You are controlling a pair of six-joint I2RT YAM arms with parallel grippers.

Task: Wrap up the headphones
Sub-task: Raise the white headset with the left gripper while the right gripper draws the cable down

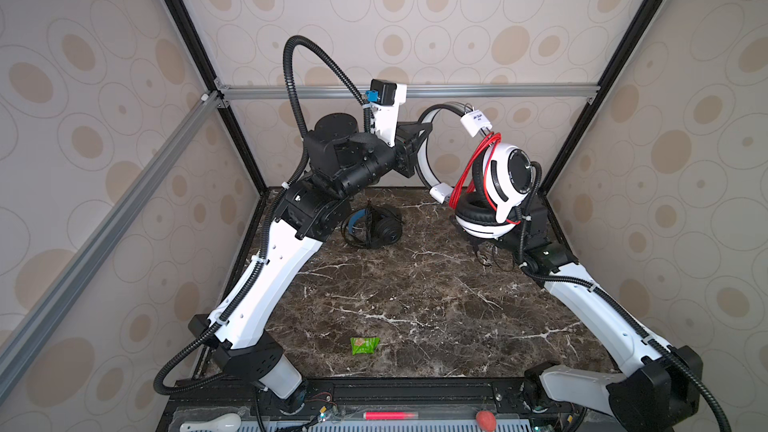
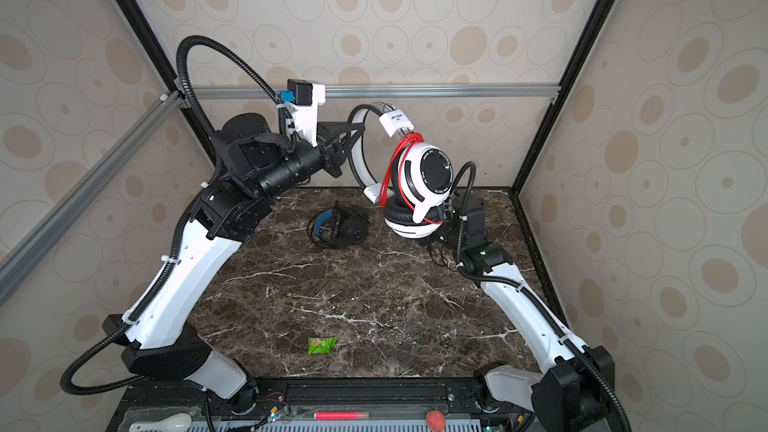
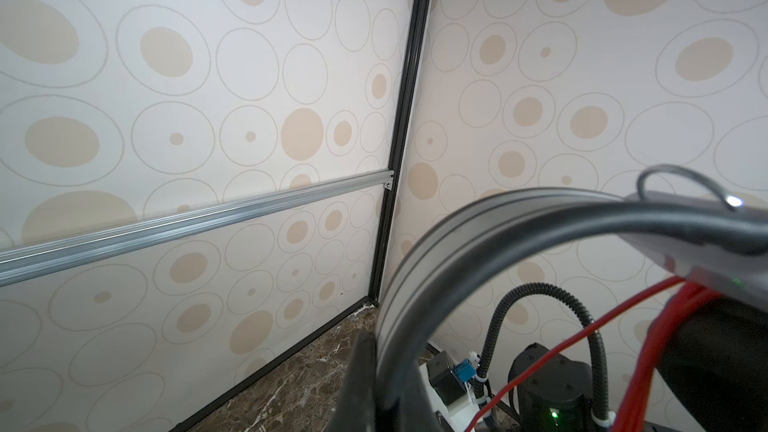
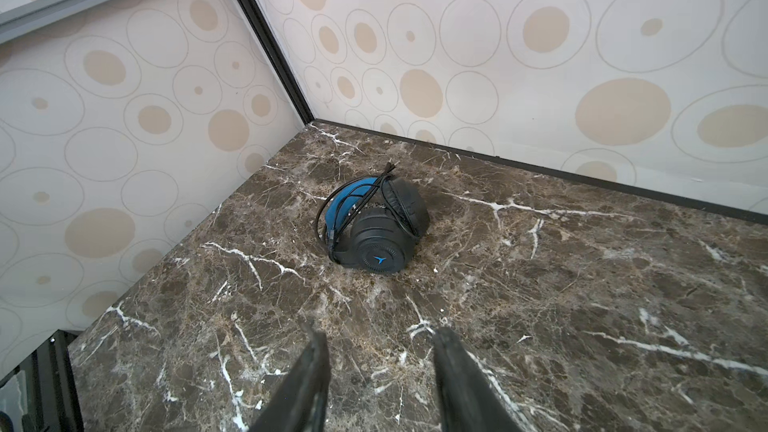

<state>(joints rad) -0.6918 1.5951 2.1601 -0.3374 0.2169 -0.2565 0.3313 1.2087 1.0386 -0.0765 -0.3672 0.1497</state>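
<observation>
In both top views the white headphones [image 1: 509, 176] [image 2: 432, 172] hang high above the back right of the marble table [image 1: 415, 305]. My left gripper [image 1: 422, 139] [image 2: 353, 139] [image 3: 382, 367] is shut on their white headband [image 3: 478, 218]. The red cable [image 1: 465, 172] [image 2: 390, 168] [image 3: 648, 359] is looped in several strands round the upper earcup. The black headphones [image 1: 374, 228] [image 2: 338, 228] [image 4: 374, 226], with a blue inner band and the black cable wound on them, lie at the back centre. My right gripper [image 4: 378, 338] is open and empty, low over the table, mostly hidden below the white earcups in the top views.
A green packet [image 1: 364, 345] [image 2: 322, 345] lies near the front centre. A white spoon [image 1: 212, 423], a red pen [image 1: 390, 414] and a red ball [image 1: 485, 419] lie along the front rail. Patterned walls and an aluminium bar [image 1: 498, 91] close in the back and sides.
</observation>
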